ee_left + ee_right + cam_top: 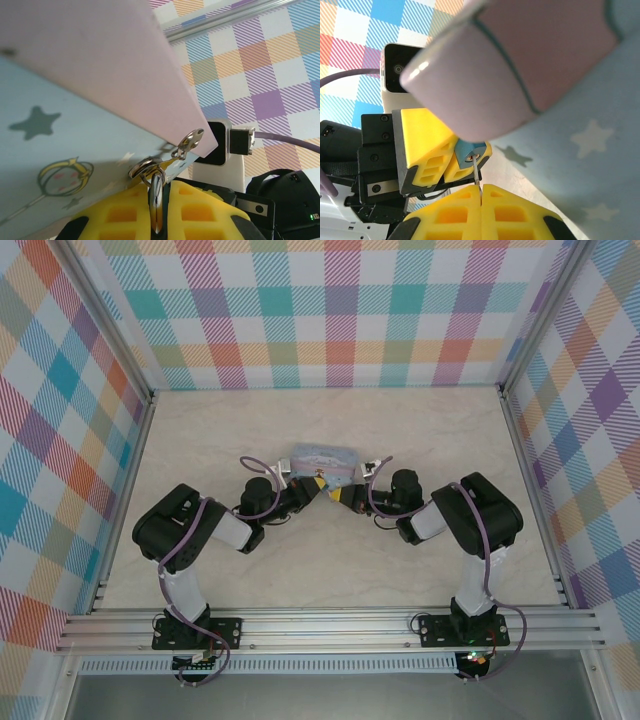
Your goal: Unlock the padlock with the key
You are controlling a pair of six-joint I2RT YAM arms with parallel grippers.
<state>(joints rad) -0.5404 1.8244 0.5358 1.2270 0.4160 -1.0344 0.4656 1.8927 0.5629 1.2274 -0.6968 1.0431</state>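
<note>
Right gripper [481, 192]: clamped on the key [477, 176], tip meeting the padlock [469, 154] just beside the tin [580, 150]. Left gripper [161, 205]: clamped on the padlock. Risk: slight misalignment would likely skew or bend the key.

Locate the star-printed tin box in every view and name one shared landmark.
Top external: tin box, at table centre.
Left wrist: tin box, across the upper left.
Right wrist: tin box, across the top and right.
Landmark: left gripper, yellow-fingered, pinching the padlock beside the tin.
</note>
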